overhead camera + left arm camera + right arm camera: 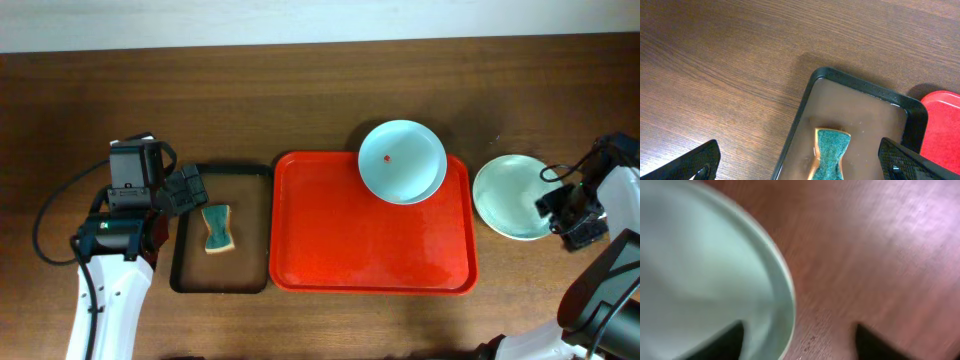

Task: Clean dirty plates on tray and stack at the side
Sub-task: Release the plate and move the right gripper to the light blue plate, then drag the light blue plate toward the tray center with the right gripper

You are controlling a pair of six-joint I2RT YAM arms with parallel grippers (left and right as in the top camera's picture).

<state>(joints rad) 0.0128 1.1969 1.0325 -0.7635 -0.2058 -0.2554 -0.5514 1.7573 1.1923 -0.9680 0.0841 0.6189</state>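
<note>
The red tray (360,250) lies mid-table; its corner shows in the left wrist view (942,130). A pale blue plate (405,165) with a small red smear sits at the tray's far right corner on top of a white plate (438,186), of which only an edge shows. The pale mint green plate (510,200) lies on the table right of the tray. My right gripper (553,212) is open at this plate's right edge. In the right wrist view the fingers (800,345) straddle the rim of the plate (700,270). My left gripper (185,190) is open and empty.
A narrow black tray (255,230) left of the red tray holds a green-and-tan sponge (217,228). In the left wrist view the open fingers (800,162) hover above the sponge (832,150) and the black tray's rim (860,82). Cables run beside both arms.
</note>
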